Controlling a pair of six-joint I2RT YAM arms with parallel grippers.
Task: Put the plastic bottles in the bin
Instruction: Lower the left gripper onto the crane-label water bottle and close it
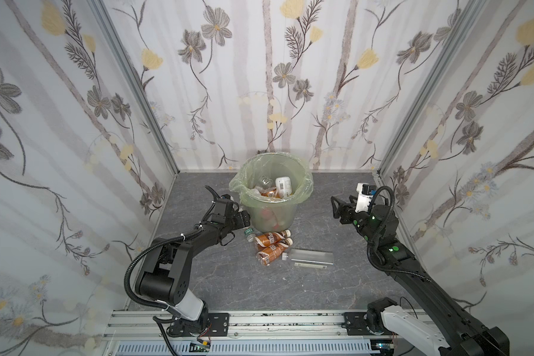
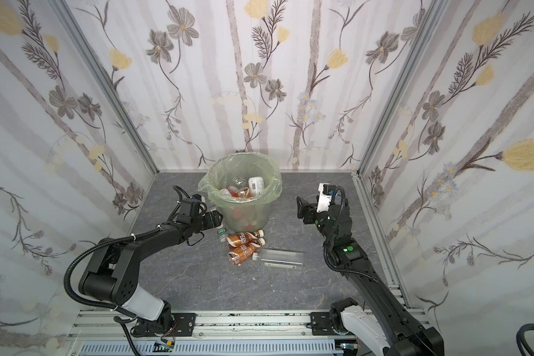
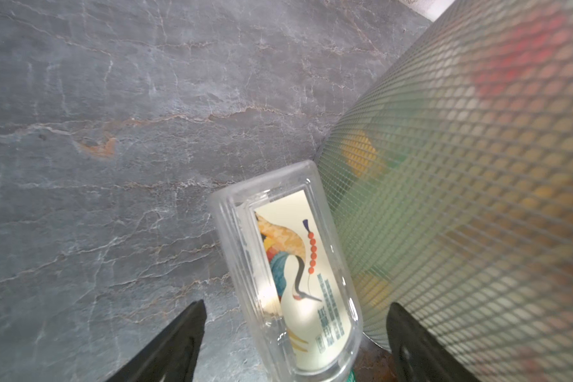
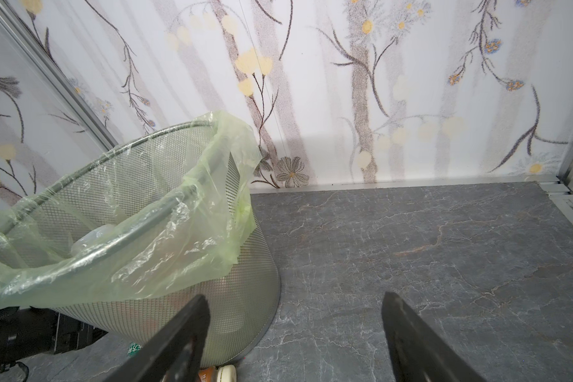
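Note:
The bin (image 1: 272, 217) stands at the back middle, a mesh bucket with a pale green bag, and holds several plastic bottles (image 1: 282, 185). At its front foot lie two brown-and-white labelled bottles (image 1: 270, 246) and a clear flat-sided bottle (image 1: 312, 258). My left gripper (image 1: 243, 220) is low at the bin's left foot. In the left wrist view it (image 3: 297, 303) is open astride a clear bottle with a crane label (image 3: 295, 264), with a gap on each side. That bottle lies against the bin's mesh wall (image 3: 460, 165). My right gripper (image 1: 336, 207) hangs open and empty to the right of the bin (image 4: 239, 297).
Flowered walls with metal posts close in the grey stone floor (image 1: 228, 277) on three sides. A metal rail (image 1: 259, 323) with both arm bases runs along the front. One brown bottle's white cap (image 4: 227, 373) shows by the bin's foot in the right wrist view.

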